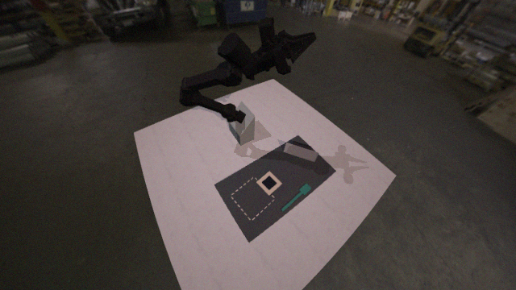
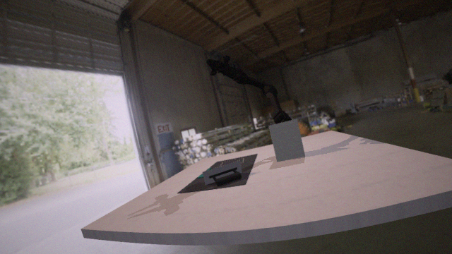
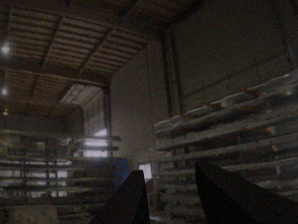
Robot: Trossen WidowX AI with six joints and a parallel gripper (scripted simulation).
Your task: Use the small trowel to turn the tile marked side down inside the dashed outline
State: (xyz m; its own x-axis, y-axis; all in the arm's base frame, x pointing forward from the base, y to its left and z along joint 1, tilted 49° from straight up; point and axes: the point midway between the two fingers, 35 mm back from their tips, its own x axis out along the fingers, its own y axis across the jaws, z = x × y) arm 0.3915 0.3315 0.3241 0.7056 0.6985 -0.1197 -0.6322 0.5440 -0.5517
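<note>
A cream tile (image 1: 269, 183) with a dark square on its upper face lies flat on the dark mat (image 1: 250, 231) (image 2: 192, 188). It overlaps one side of the dashed outline (image 1: 251, 219), with most of it outside. The teal trowel (image 1: 294, 199) lies on the mat near its edge, apart from the tile; only a sliver shows in the exterior view. My gripper (image 1: 304, 48) (image 2: 210, 67) (image 3: 170, 175) is raised high above the table and far from the tile and trowel. Its fingers stand partly open with nothing between them.
A low grey block (image 1: 300, 152) sits at the mat's far end; the exterior view shows a black bar on a grey plate there. An upright grey box (image 1: 247, 130) (image 2: 287, 141) stands by the arm's base. The arm's shadow falls across the table (image 1: 181, 193) (image 2: 318, 187).
</note>
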